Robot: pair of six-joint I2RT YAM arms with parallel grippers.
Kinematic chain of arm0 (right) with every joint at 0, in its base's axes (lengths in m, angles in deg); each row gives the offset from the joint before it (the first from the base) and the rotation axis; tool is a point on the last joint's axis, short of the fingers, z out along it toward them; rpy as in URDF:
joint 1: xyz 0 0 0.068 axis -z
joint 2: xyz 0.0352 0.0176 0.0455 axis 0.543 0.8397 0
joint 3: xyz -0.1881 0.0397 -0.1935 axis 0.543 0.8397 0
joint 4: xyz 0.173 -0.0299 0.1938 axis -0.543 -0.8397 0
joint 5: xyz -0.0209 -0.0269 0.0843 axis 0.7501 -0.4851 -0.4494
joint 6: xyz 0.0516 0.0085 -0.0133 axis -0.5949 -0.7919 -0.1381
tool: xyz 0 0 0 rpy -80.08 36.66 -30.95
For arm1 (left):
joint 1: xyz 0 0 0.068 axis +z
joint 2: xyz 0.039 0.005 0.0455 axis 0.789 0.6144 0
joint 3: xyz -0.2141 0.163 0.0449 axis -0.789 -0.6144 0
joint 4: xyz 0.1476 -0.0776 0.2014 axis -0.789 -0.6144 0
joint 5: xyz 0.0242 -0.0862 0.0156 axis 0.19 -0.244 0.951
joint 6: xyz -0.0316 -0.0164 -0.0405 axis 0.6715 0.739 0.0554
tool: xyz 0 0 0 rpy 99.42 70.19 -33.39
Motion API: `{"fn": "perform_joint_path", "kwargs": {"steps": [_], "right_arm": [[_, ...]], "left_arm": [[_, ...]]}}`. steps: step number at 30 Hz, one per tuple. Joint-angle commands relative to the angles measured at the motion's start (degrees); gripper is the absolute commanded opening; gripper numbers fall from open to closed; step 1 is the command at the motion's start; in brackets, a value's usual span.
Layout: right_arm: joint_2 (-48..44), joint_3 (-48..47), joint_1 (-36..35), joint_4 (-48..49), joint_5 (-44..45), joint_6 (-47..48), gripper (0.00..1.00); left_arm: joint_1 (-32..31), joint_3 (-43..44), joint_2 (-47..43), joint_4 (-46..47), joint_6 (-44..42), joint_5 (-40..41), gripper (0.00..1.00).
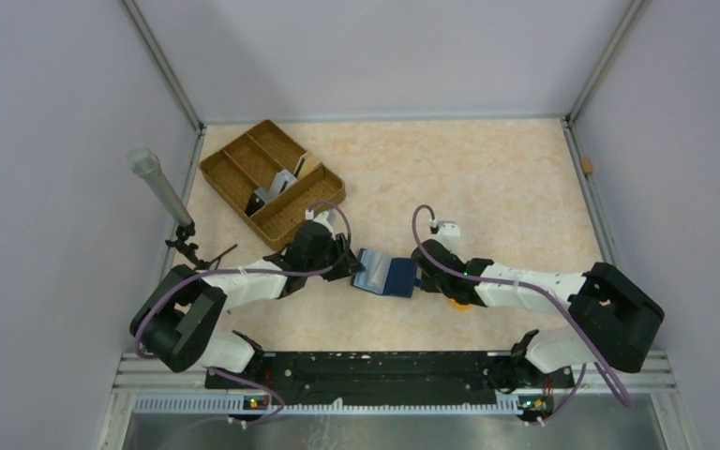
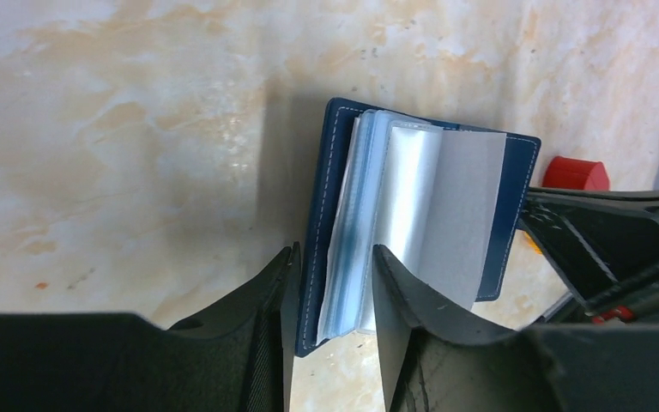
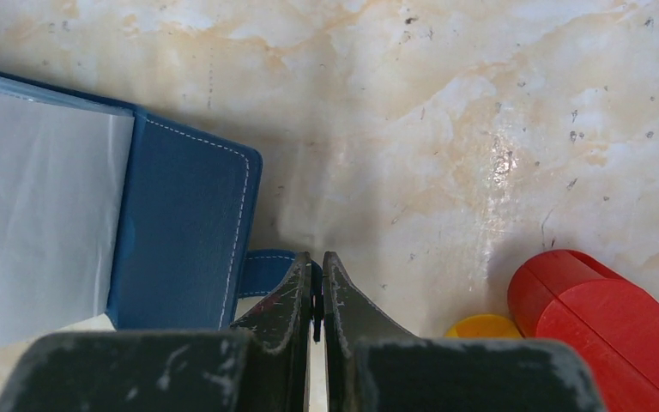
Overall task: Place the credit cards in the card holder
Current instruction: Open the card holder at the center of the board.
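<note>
hazard review, ordered outward from the arm bases. just nearer than the card holder, on its right side, lie a red piece and a yellow piece; a sideways sweep of the right gripper could knock them against the holder. that gripper's jaws are together and appear to pinch the holder's snap tab (a thin, flexible anchor), so a pull may let the tab slip and the holder slide on the table. the holder lies open between both grippers. the left gripper straddles the holder's left cover and the stack of clear sleeves, jaws partly apart; whether they press on it cannot be told. tighter closure could crumple the sleeves or flip the cover shut. well beyond the holder, to its left, the credit cards stand in the woven tray; fetching one means releasing the holder, which may then fold closed.
</note>
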State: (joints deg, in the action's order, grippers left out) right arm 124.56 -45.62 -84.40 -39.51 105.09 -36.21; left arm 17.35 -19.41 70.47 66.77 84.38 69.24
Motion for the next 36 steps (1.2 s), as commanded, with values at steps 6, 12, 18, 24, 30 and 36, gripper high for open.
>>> {"fn": "perform_joint_path", "kwargs": {"steps": [6,12,18,24,30,36], "right_arm": [[3.18,1.73,1.55,4.74,0.56,-0.33,0.0],[3.94,2.35,2.11,6.29,-0.32,-0.11,0.0],[0.19,0.98,3.06,2.87,-0.3,1.53,0.17],[-7.68,-4.66,3.08,-3.39,-0.69,5.1,0.54],[-13.12,-8.35,1.18,1.98,-7.17,6.05,0.53],[-9.69,-10.23,-3.97,10.8,-10.06,3.35,0.38]], "left_arm": [[0.15,-0.66,2.48,8.04,1.79,-5.79,0.25],[0.15,-1.15,2.67,10.74,2.64,-8.09,0.0],[-0.18,-1.56,-5.4,5.53,1.68,-3.99,0.0],[-2.36,2.3,-14.34,-8.87,-1.59,5.9,0.0],[-4.41,6.79,-13.08,-18.02,-2.34,10.81,0.0],[-6.43,9.66,-10.67,-22.27,-1.4,15.67,0.0]]}}
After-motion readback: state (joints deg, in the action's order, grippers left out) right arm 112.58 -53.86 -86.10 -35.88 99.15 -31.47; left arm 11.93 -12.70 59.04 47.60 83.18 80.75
